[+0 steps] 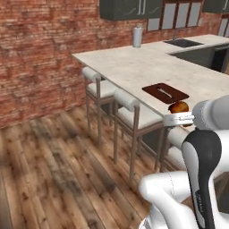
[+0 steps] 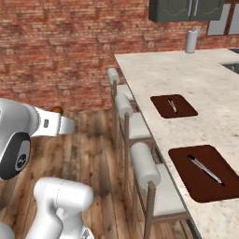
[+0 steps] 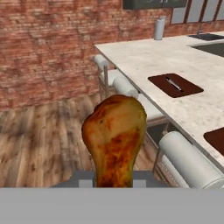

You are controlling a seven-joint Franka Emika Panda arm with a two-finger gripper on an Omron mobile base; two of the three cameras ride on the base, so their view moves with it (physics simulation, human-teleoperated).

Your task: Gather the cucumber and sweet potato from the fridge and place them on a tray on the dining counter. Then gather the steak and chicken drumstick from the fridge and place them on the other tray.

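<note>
My gripper is shut on the chicken drumstick, a golden-brown piece held upright in front of the hand camera. In the left base view the drumstick sits at the gripper, in the air in front of the stools, short of the dining counter. From the right only its tip shows above the hand. Two dark brown trays lie on the counter, a far tray and a near tray. Each carries a thin grey stick-like item. The far tray is ahead and to the right of the drumstick.
White-cushioned bar stools line the counter's front edge between me and the trays. A grey canister stands at the counter's far end, with a sink beyond. A brick wall and wooden floor lie to the left.
</note>
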